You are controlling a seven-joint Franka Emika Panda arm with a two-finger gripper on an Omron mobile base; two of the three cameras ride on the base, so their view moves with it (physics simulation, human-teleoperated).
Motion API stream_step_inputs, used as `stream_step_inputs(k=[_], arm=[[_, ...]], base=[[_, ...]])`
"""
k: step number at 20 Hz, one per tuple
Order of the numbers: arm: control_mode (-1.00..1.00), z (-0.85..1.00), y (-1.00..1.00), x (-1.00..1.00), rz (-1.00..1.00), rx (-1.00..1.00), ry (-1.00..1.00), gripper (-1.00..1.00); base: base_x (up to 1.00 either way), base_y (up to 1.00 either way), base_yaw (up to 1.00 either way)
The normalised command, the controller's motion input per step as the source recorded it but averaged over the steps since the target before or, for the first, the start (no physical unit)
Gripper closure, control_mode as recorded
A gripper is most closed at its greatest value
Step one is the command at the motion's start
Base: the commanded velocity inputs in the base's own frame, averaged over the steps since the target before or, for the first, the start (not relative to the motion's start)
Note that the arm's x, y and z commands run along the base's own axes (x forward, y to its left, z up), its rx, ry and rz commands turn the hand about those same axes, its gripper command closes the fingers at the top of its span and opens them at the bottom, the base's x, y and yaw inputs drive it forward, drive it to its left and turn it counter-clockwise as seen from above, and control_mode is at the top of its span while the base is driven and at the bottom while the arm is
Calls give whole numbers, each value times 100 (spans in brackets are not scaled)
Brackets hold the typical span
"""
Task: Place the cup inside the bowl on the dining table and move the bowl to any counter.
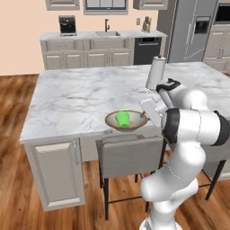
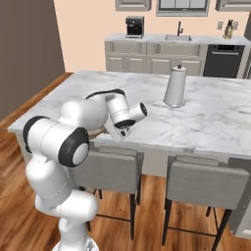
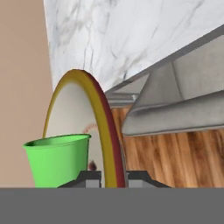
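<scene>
Hand view — hand [image 3: 113, 177] pinches bowl [image 3: 107, 131] rim.

peach walls [image 1: 20, 40], wood floor [image 1: 11, 179], grey chairs [image 1: 128, 157], steel fridge [image 1: 193, 31].

Green cup [image 1: 122, 118] lies inside brown-rimmed bowl [image 1: 112, 122] at dining table [image 1: 81, 96] edge.
</scene>
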Motion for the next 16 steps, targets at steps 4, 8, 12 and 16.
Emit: stream_step_inputs(k=[4,8,12,16], arm=[[100,0,0,0,0,0,0,100],[100,0,0,0,0,0,0,100],[100,0,0,0,0,0,0,100],[100,0,0,0,0,0,0,100]], base=[[-34,56,0],[-25,81,0],[-18,99,0],[-6,100,-1]])
